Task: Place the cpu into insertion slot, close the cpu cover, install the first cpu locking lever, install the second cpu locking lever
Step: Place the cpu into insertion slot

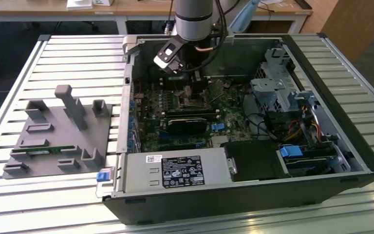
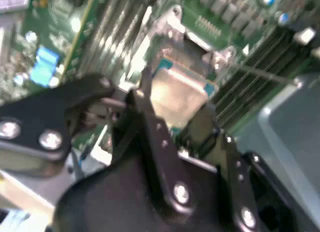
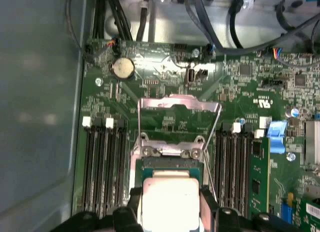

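Note:
In the first wrist view the cpu (image 3: 170, 197), a square chip with a pale metal top, sits between the two black fingers (image 3: 131, 208) of my gripper (image 3: 170, 206), which is shut on it. The cpu is right over the insertion slot (image 3: 172, 163), whose teal rim shows just beyond the chip. I cannot tell whether the chip is seated. The cpu cover (image 3: 179, 103), a thin silvery frame, stands swung open past the slot. The second wrist view shows the cpu (image 2: 177, 92) in my gripper (image 2: 175, 109). In the exterior view my gripper (image 1: 196, 84) is low inside the case.
Black memory slots (image 3: 102, 162) flank the socket on both sides. A coin battery (image 3: 122, 68) and cables (image 3: 240, 32) lie beyond the cover. The case's power supply (image 1: 174, 170) and drive cage (image 1: 278, 92) ring the board. A grey fixture (image 1: 57, 131) sits on the slatted table at the exterior view's left.

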You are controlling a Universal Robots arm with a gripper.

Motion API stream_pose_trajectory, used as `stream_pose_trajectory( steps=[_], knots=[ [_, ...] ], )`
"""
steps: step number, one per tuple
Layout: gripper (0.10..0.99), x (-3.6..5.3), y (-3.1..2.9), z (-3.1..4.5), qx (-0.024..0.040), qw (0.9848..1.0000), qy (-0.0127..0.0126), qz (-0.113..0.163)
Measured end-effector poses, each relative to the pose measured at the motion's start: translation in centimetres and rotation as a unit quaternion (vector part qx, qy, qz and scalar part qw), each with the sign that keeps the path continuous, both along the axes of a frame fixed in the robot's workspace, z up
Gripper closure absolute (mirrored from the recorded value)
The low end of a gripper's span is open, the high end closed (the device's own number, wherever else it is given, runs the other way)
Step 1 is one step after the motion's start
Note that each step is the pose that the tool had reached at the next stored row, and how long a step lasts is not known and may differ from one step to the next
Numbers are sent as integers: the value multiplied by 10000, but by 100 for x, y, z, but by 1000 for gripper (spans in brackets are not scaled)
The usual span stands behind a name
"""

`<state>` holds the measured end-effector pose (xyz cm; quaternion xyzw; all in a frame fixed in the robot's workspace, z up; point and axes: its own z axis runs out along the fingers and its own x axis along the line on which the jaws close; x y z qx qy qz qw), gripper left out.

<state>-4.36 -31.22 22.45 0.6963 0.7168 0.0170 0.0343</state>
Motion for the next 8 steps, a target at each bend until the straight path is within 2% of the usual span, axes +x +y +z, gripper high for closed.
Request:
stream_pose_trajectory(
  steps=[5,8],
  knots=[
    [545,0,1,22,3,10000,-2,0],
    [545,0,1,-1,1,10000,-1,-3]
  ],
)
